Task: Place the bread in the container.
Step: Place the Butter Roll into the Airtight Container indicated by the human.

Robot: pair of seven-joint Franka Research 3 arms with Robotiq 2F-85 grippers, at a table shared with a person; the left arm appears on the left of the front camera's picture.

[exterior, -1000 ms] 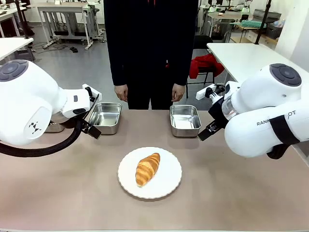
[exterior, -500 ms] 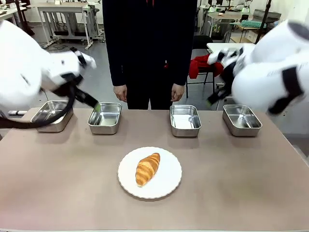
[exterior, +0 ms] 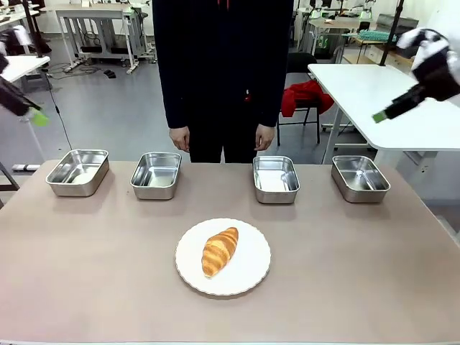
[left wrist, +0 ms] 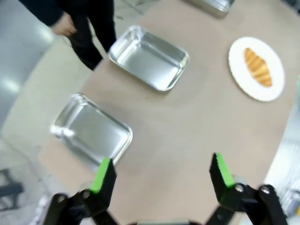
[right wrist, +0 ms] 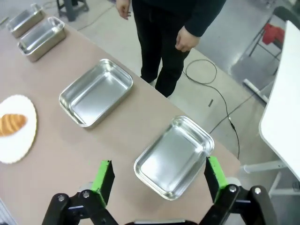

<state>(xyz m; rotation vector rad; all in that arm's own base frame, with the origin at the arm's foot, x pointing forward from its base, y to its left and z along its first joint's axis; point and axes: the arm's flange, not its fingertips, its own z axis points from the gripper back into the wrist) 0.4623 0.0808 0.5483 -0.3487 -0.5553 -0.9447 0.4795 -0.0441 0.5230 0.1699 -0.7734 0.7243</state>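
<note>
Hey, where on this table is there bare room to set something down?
Bare table flanks the white plate holding the croissant on both sides and along the near edge. A wide gap separates the inner-left pan from the inner-right pan. Crowded: outer-left pan and outer-right pan sit close to those.

Jaws wide, left gripper [left wrist: 161, 171] hangs by near pan [left wrist: 91, 131] and far pan [left wrist: 149, 57], seemingly empty; bread [left wrist: 258, 67] on plate [left wrist: 239, 70].
</note>
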